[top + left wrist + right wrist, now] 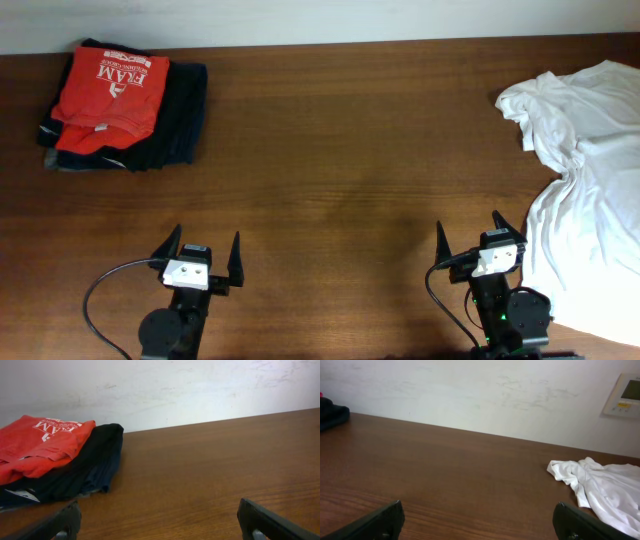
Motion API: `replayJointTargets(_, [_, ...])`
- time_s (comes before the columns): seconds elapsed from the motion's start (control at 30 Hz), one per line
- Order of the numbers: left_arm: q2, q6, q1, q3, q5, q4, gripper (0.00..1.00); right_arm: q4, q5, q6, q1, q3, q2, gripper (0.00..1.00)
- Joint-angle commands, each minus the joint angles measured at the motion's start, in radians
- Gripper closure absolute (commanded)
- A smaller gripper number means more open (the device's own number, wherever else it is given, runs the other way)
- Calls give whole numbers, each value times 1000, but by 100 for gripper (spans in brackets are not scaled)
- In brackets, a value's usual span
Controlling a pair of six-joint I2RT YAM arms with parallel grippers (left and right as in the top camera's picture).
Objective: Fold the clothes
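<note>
The brown wooden surface (330, 180) is carrying a crumpled thin white T-shirt (590, 170); the left gripper (206, 240) and right gripper (468, 225) are holding their fingers apart, empty.

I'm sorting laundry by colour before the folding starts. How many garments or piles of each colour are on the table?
Red folded shirt with white lettering: 1
Dark navy-black folded pile under it: 1 (pieces inside cannot be told)
White crumpled thin T-shirt: 1
Total: 3
</note>
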Motion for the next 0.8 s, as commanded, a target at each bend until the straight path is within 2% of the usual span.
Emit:
replayJointTargets(0.0, [-4,16,6,-9,11,2,1,-6,19,-6,6,-5,2,2])
replayJointTargets(0.1, [-4,16,6,-9,11,2,1,23,-6,-6,6,-5,2,2])
replayJointTargets(0.13, [-4,16,6,-9,11,2,1,49,-43,16,6,-4,2,2])
replayJointTargets(0.17, [-4,16,6,-9,11,2,1,57,-46,110,6,12,2,2])
replayJointTargets(0.23, [-4,16,6,-9,11,2,1,52,-87,137,6,72,2,2])
replayJointTargets(0.33, [-4,16,6,-9,11,2,1,-66,-67,132,6,309,81,2])
replayJointTargets(0.43, [-4,16,6,-9,11,2,1,-166,-60,129,6,560,359,2])
replayJointTargets(0.47, [-4,16,6,-9,11,2,1,-243,-60,129,6,724,537,2])
replayJointTargets(0.53, [-4,16,6,-9,11,2,1,-411,-53,128,5,988,788,2])
replayJointTargets(0.6, [-4,16,6,-9,11,2,1,-660,23,114,-1,1367,1124,2])
replayJointTargets(0.67, [-4,16,6,-9,11,2,1,-848,17,114,-20,1657,1370,2])
replayJointTargets(0.7, [-4,16,6,-9,11,2,1,-918,35,103,-29,1758,1471,2])
replayJointTargets(0.77, [-4,16,6,-9,11,2,1,-918,119,96,-53,1776,1551,1])
